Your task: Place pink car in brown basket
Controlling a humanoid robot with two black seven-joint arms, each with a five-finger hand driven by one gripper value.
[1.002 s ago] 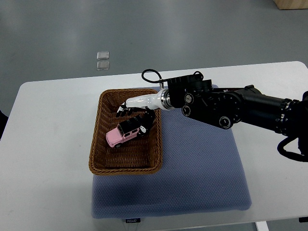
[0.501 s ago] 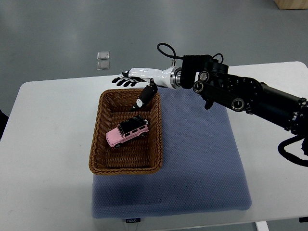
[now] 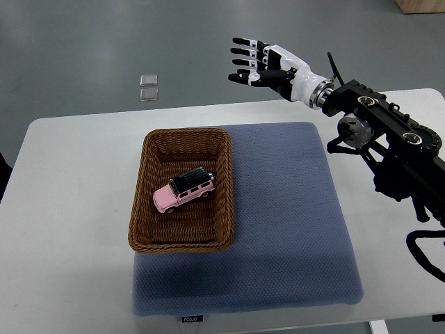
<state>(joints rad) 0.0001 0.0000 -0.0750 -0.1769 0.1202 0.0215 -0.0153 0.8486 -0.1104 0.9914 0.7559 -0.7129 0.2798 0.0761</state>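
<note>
On the white counter [image 3: 76,209] lies a blue-grey padded mat [image 3: 292,229], and the brown basket [image 3: 224,202] sits over the mat's left edge, partly on the mat and partly on bare counter. Basket is rectangular, woven wicker, long axis running away from the robot. Pink car [image 3: 183,192] rests inside it on the basket floor, roughly mid-basket, slightly toward the far right. Car stands on its wheels, black roof up, set diagonally, one end toward the basket's near-left corner and the other toward its right wall. It touches nothing but the wicker beneath it.

Right hand [image 3: 268,64] is raised beyond the counter's far edge, over grey floor, well apart from basket and car. White shell with black joints; its fingers [image 3: 243,61] are spread and extended, pointing toward picture left, holding nothing. Black forearm and wrist housing run back down the right side of the frame, crossing over the counter's far-right corner, with dark cabling looping near the right edge.

Left arm does not show.

Two small clear square pieces [image 3: 148,87] lie on the floor beyond the counter, one just behind the other. A tan box corner [image 3: 421,5] shows at top right. A small label [image 3: 189,319] is on the mat's near edge; print too small to read.
</note>
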